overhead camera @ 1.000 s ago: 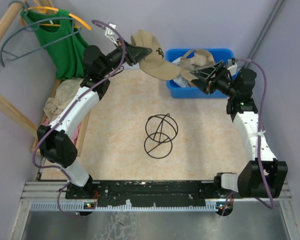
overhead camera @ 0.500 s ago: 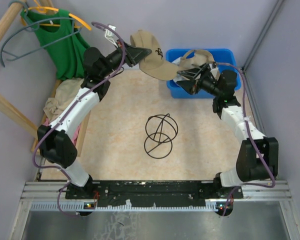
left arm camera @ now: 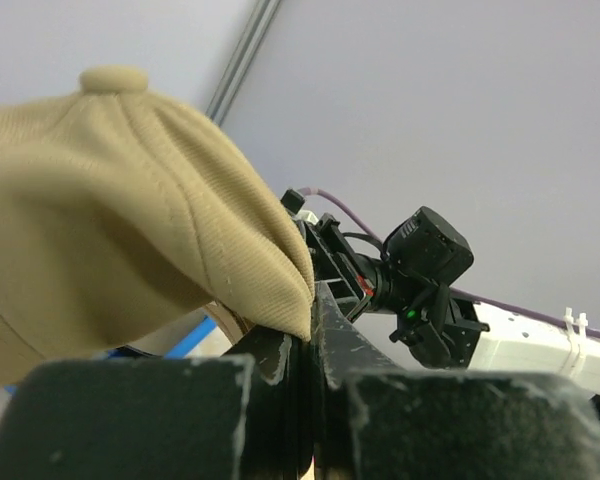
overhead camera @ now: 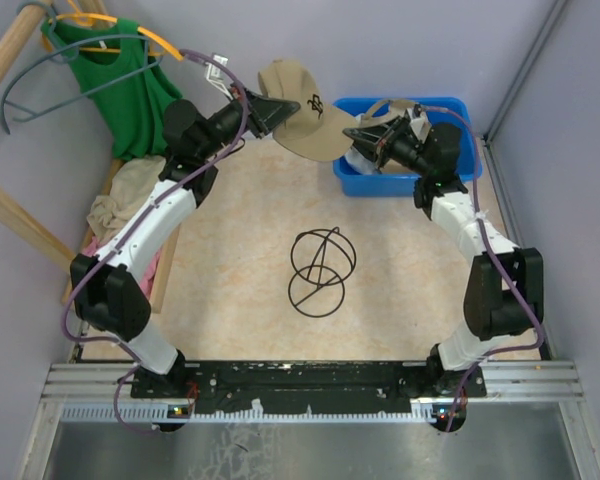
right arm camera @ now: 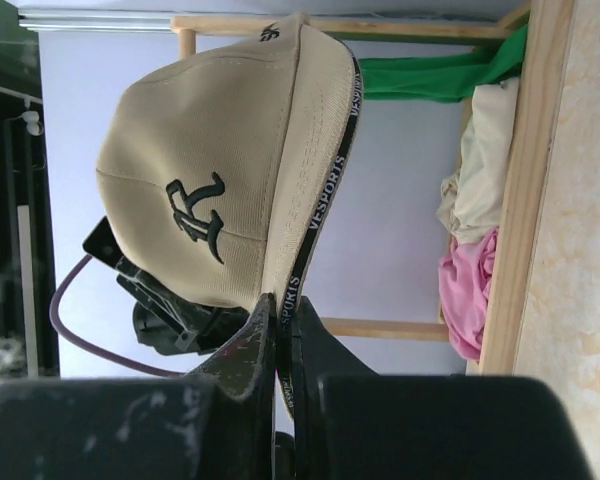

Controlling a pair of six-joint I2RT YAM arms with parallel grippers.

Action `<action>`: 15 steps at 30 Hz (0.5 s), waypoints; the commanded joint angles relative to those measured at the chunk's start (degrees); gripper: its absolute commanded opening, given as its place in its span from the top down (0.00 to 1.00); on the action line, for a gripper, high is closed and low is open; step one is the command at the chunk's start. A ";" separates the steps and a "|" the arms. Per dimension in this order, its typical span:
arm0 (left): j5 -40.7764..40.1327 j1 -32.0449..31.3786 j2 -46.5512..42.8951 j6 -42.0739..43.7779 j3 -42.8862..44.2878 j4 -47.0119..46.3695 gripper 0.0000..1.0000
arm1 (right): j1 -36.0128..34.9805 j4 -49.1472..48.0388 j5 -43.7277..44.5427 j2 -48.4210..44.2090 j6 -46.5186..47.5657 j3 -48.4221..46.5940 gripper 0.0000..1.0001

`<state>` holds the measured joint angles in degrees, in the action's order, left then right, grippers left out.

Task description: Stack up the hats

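The tan cap (overhead camera: 305, 128) is held up off the table (overhead camera: 230, 230) at the far side, just left of the blue bin (overhead camera: 450, 108), and it is gripped from both sides at once. The left gripper (overhead camera: 290, 104) is clamped tight on the crown. In the left wrist view a fold of tan cloth is seen pinched between the dark fingers (left arm camera: 270, 350), and the button on top shows at the upper left. The right gripper (overhead camera: 352, 133) is closed on the opposite edge. In the right wrist view the cap's rim, with its printed dark band, is nipped between the fingertips (right arm camera: 245, 350), and the dark embroidered logo is turned toward the camera. A second tan cap (overhead camera: 392, 110) is seen lying in the blue bin, just behind the right gripper. The wire ball (overhead camera: 320, 270) is seen at mid-table, well apart from both grippers. A green shirt (overhead camera: 130, 90) is hung on the rack at far left.
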<state>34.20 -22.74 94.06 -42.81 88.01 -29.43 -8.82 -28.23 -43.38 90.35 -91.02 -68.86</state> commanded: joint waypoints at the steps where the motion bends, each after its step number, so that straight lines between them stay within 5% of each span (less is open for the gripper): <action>1: 0.29 -0.37 -1.51 0.65 -0.26 -1.01 1.00 | -1.57 -4.31 -2.53 0.38 -0.23 -3.96 1.00; 3: -0.33 0.04 -1.91 2.77 0.74 2.59 1.00 | -1.55 -2.81 -3.91 -0.01 0.83 -5.19 1.00; 4: -1.76 0.62 -2.48 4.13 1.18 5.49 0.90 | -1.55 -1.46 -4.77 -0.18 1.76 -5.92 1.00; 6: -5.48 3.39 -4.89 6.12 0.88 12.39 0.48 | -1.47 1.92 -6.23 -1.14 4.13 -7.02 1.00; 7: -7.83 5.78 -6.43 5.95 0.11 16.09 0.38 | -1.46 3.89 -6.80 -1.73 5.55 -7.31 1.00; 11: -15.59 18.15 -12.74 3.00 -3.31 30.84 0.26 | -1.46 10.58 -8.38 -3.77 10.61 -6.75 1.00; 15: -23.16 21.10 -16.53 7.23 -5.92 38.17 0.19 | -1.62 13.59 -9.72 -4.72 11.95 -6.02 1.00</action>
<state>20.40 -2.44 82.21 -38.81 84.03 -2.63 -9.76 -18.04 -49.15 89.36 -82.72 -73.30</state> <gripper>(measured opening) 0.776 0.025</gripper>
